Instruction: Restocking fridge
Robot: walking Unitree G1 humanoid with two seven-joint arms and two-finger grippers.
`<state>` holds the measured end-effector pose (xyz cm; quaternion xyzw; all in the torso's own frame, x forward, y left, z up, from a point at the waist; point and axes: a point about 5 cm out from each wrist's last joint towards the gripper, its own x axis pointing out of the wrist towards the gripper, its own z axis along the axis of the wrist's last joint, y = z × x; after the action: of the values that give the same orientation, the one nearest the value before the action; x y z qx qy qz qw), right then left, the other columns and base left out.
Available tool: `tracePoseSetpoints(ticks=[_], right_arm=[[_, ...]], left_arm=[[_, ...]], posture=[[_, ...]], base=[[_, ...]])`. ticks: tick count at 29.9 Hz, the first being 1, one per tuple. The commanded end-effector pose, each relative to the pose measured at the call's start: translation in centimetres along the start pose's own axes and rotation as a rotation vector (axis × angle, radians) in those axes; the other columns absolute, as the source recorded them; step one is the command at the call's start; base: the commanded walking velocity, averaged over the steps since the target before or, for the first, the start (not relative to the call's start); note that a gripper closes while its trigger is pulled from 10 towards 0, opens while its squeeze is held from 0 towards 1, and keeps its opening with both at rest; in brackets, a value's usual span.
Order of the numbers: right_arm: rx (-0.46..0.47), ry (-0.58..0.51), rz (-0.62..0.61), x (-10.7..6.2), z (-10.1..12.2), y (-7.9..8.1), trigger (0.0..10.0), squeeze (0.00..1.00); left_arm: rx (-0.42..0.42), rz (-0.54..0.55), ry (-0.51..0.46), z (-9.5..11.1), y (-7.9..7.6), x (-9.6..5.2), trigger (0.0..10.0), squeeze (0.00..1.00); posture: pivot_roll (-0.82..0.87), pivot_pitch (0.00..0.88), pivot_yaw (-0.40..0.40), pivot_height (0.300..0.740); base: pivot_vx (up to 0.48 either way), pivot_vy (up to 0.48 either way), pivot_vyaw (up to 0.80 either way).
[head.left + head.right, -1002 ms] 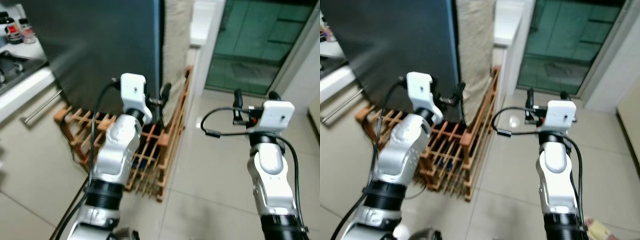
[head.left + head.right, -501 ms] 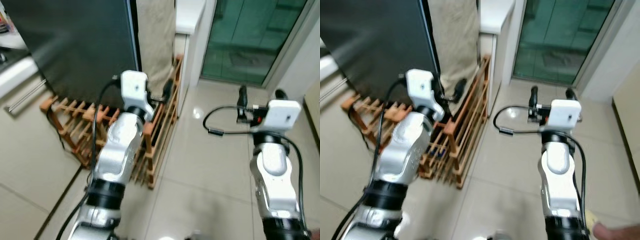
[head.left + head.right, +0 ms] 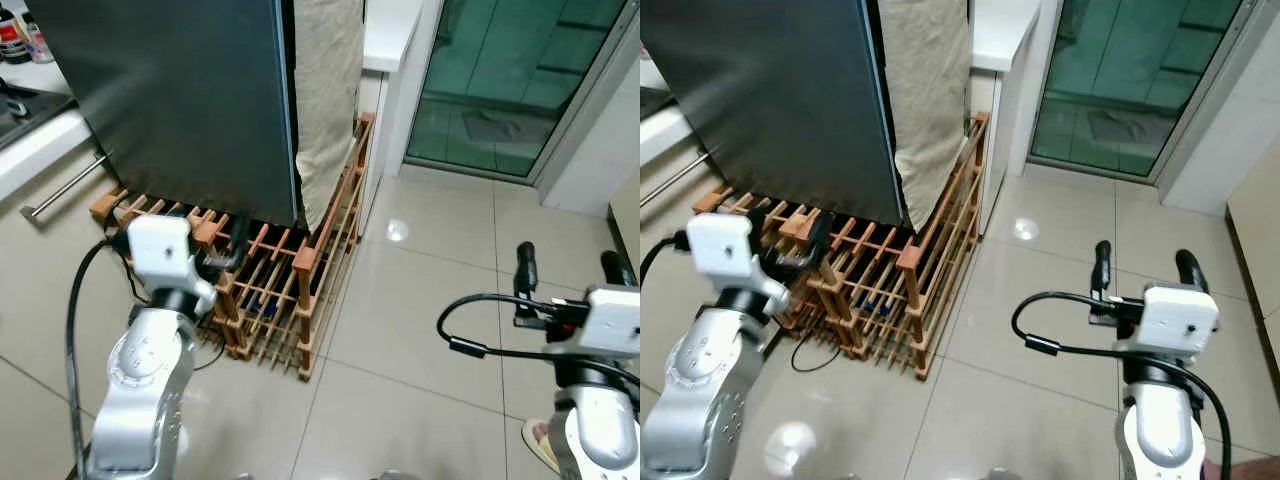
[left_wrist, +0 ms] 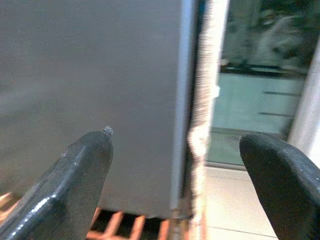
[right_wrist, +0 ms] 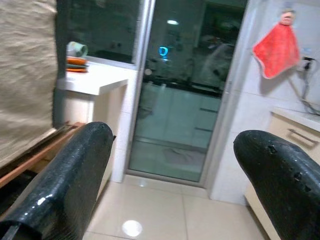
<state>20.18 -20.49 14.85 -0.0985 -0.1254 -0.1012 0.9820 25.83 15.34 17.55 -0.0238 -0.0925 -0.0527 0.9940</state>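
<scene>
The fridge (image 3: 180, 100) is a tall dark grey panel at the upper left, its door shut, with a beige cloth (image 3: 325, 90) hanging along its right edge. My left gripper (image 3: 790, 240) hovers low in front of the wooden rack (image 3: 300, 270) at the fridge's foot. Its fingers (image 4: 75, 175) stand open with nothing between them and point at the fridge's grey face. My right gripper (image 3: 568, 272) is out over the floor tiles to the right, open and empty, its fingertips (image 5: 60, 175) aimed toward a glass door.
The slatted wooden rack stands on the floor under and beside the fridge. A white counter (image 3: 390, 30) and the green glass door (image 3: 500, 80) lie beyond. A kitchen counter with bottles (image 3: 15, 35) and a drawer handle (image 3: 60, 190) are at the left. A red towel (image 5: 277, 47) hangs on the wall.
The camera has shifted, and more of the floor and rack now shows. Both arms have dropped lower in the picture, the left gripper from beside the fridge's edge to in front of the rack.
</scene>
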Motion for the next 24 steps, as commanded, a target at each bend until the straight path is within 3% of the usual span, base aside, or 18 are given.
tracePoseSetpoints(ticks=[1, 6, 16, 24], right_arm=[[-0.013, 0.0, -0.006, -0.1, 0.1, -0.1, 10.0, 0.28], [-0.02, -0.019, -0.008, 0.6, 0.3, -0.2, 10.0, 0.27], [-0.029, -0.021, -0.001, 1.3, 0.2, -0.2, 10.0, 0.27], [-0.025, -0.011, 0.018, 1.2, 0.0, 0.1, 10.0, 0.27]], left_arm=[[-0.011, -0.002, 0.002, 0.1, -0.1, 0.1, 10.0, 0.0], [-0.023, -0.029, -0.004, 0.4, -0.8, 0.7, 10.0, 0.0], [-0.051, 0.006, 0.007, 0.1, -0.9, 1.2, 10.0, 0.0], [-0.044, 0.016, 0.013, 0.2, -0.7, 1.1, 10.0, 0.0]], posture=[[-0.13, 0.034, 0.034, 0.732], [-0.14, 0.024, 0.038, 0.732], [-0.15, 0.029, 0.038, 0.732], [-0.14, 0.038, 0.034, 0.732]], base=[[0.48, 0.0, 0.0], [0.48, 0.0, 0.0], [0.48, 0.0, 0.0], [0.0, 0.0, 0.0]])
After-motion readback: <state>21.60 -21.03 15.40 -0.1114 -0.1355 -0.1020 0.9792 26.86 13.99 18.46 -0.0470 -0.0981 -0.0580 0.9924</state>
